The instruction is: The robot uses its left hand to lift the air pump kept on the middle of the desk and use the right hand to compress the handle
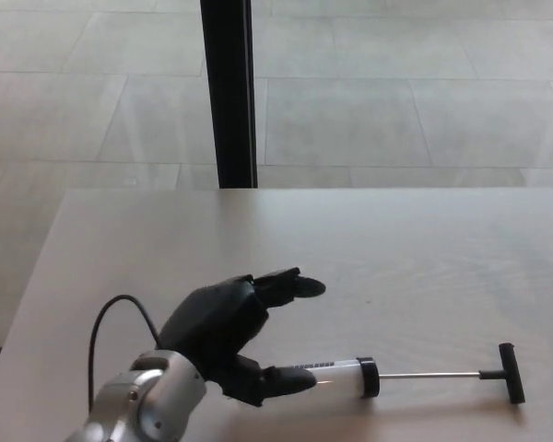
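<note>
The air pump [350,377] lies flat on the counter [415,258] near its front edge, white barrel to the left, rod drawn out, black T-handle [509,372] at the right end. The left robot hand [235,336] sits over the barrel's left end, fingers spread and not closed on it; actual contact cannot be determined. The right robot hand is out of view.

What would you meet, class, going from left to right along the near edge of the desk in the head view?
Silver wrist → left hand → white pump barrel → black collar → thin metal rod → black T-handle.
</note>
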`<state>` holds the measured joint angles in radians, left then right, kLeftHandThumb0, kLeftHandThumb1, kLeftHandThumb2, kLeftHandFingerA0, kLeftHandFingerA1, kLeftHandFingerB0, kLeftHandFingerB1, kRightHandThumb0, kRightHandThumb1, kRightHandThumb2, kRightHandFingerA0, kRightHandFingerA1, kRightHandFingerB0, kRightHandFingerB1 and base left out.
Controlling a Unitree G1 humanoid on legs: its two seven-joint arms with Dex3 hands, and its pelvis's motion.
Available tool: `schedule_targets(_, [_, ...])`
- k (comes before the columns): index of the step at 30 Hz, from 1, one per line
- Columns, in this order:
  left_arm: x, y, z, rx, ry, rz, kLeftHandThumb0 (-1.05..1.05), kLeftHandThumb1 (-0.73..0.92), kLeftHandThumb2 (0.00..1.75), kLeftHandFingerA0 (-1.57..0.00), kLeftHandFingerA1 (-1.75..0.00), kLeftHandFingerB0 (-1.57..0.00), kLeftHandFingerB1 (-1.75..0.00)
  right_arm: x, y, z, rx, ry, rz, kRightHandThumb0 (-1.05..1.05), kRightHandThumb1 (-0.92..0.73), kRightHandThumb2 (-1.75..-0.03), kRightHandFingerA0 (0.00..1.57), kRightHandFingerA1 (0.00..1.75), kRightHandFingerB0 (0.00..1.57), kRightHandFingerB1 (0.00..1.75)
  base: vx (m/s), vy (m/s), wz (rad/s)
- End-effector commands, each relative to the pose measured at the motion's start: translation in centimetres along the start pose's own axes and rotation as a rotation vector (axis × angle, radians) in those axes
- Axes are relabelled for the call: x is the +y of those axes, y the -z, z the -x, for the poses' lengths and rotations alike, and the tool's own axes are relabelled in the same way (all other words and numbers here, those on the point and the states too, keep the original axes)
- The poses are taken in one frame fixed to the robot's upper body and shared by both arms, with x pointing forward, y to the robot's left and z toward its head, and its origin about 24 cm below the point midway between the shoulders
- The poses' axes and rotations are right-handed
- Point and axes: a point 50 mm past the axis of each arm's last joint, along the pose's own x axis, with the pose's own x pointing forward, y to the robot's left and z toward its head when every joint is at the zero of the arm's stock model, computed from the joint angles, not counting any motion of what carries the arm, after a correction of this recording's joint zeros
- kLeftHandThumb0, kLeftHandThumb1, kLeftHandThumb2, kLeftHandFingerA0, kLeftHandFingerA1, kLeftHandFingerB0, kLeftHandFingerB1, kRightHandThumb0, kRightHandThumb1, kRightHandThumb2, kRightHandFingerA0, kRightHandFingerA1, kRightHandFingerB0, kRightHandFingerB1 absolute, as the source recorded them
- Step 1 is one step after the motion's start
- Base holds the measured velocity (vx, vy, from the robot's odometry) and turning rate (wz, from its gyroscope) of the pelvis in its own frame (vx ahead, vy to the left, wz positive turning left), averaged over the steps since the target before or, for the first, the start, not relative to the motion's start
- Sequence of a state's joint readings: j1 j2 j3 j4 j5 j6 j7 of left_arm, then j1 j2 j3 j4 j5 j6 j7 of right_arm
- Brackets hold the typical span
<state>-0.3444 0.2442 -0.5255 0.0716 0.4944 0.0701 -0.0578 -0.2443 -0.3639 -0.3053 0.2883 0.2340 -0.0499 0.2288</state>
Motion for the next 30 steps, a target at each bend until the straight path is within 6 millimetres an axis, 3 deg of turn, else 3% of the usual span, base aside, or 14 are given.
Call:
schedule_targets(1, [-1.9,-1.5,-0.8,0.151,0.102,-0.689,-0.86,0.51,0.93,-0.03,-0.40,-0.15,-0.47,0.3,-0.5,-0.8,0.018,0.068,0.017,-0.73,-0.92,-0.68,0.32,0.46,0.38,0.37,0.00,0.000,0.00])
schedule_targets(3, [-2.1,-1.4,-0.7,0.179,0.114,-0.702,-0.90,0.53,0.95,0.00,-0.31,-0.09,-0.43,0.3,-0.5,-0.8,0.017,0.069,0.014,-0.73,-0.92,-0.68,0.32,0.47,0.37,0.37,0.00,0.000,0.00])
schedule_targets(4, [-2.2,-1.3,-0.6,0.184,0.116,-0.707,-0.88,0.64,0.60,0.00,-0.29,-0.16,-0.32,0.3,-0.6,-0.8,0.015,0.071,0.012,-0.74,-0.76,-1.13,0.28,0.57,0.32,0.52,0.00,0.000,0.00])
schedule_targets(5, [-2.3,-1.1,-0.6,0.205,0.127,-0.730,-1.03,0.61,0.97,0.00,-0.13,-0.14,-0.24,0.3,-0.6,-0.8,0.012,0.072,0.010,-0.72,-0.91,-0.68,0.32,0.46,0.37,0.37,0.00,0.000,0.00])
schedule_targets(6, [-2.4,-0.7,-0.5,0.235,0.136,-0.759,-0.98,0.58,0.96,0.00,-0.15,-0.16,-0.23,0.3,-0.7,-0.9,0.010,0.070,0.008,-0.72,-0.91,-0.67,0.32,0.46,0.38,0.37,0.00,0.000,0.00])
schedule_targets(7, [-2.3,-0.6,-0.4,0.244,0.129,-0.764,-0.98,0.58,0.96,0.00,-0.15,-0.16,-0.23,0.4,-0.8,-1.0,0.008,0.070,0.003,-0.72,-0.91,-0.67,0.32,0.46,0.38,0.37,0.00,0.000,0.00])
schedule_targets(8, [-2.3,-0.3,-0.4,0.275,0.140,-0.783,-0.89,0.62,0.66,0.00,0.00,-0.06,-0.26,0.5,-1.0,-1.0,-0.001,0.075,0.003,-0.72,-0.75,-1.12,0.28,0.56,0.33,0.53,0.00,0.000,0.00])
schedule_targets(11, [-2.3,0.1,-0.3,0.318,0.150,-0.798,-1.00,0.58,0.95,0.00,-0.13,-0.07,-0.10,0.5,-1.1,-1.1,-0.010,0.080,0.007,-0.74,-0.76,-1.13,0.28,0.57,0.33,0.53,0.00,0.000,0.00])
schedule_targets(17, [-2.8,1.0,0.5,0.391,0.147,-0.784,-0.90,0.52,0.93,0.00,-0.17,-0.06,-0.21,0.4,-1.1,-1.0,-0.002,0.092,-0.013,-0.74,-0.74,-1.11,0.29,0.58,0.32,0.52,0.00,0.000,0.00])
schedule_targets(18, [-3.0,1.4,0.7,0.407,0.152,-0.779,-0.88,0.64,0.59,0.00,-0.02,-0.06,-0.29,0.4,-1.0,-1.0,-0.002,0.093,-0.011,-0.74,-0.75,-1.12,0.29,0.59,0.32,0.52,0.00,0.000,0.00])
schedule_targets(26, [-3.5,2.2,1.4,0.471,0.164,-0.737,-0.96,0.56,0.89,0.00,-0.12,-0.13,-0.27,0.5,-1.0,-0.9,0.016,0.100,-0.015,-0.68,-0.72,-1.09,0.27,0.57,0.36,0.54,0.00,0.000,0.00])
schedule_targets(27, [-3.8,2.2,1.7,0.480,0.168,-0.733,-0.94,0.55,0.88,0.00,-0.12,-0.13,-0.28,0.5,-1.0,-0.8,0.017,0.099,-0.015,-0.66,-0.88,-0.66,0.32,0.50,0.41,0.38,0.00,0.000,0.00])
schedule_targets(28, [-3.9,2.4,1.7,0.489,0.163,-0.729,-0.76,0.63,0.59,0.00,-0.08,-0.09,-0.32,0.5,-1.0,-0.8,0.021,0.103,-0.021,-0.65,-0.87,-0.66,0.32,0.50,0.41,0.38,0.00,0.000,0.00])
schedule_targets(30, [-4.3,2.7,2.0,0.524,0.143,-0.678,-0.75,0.47,0.85,0.00,-0.32,-0.08,-0.40,0.6,-1.0,-0.8,0.025,0.103,-0.025,-0.62,-0.87,-0.66,0.31,0.51,0.41,0.39,0.00,0.000,0.00])
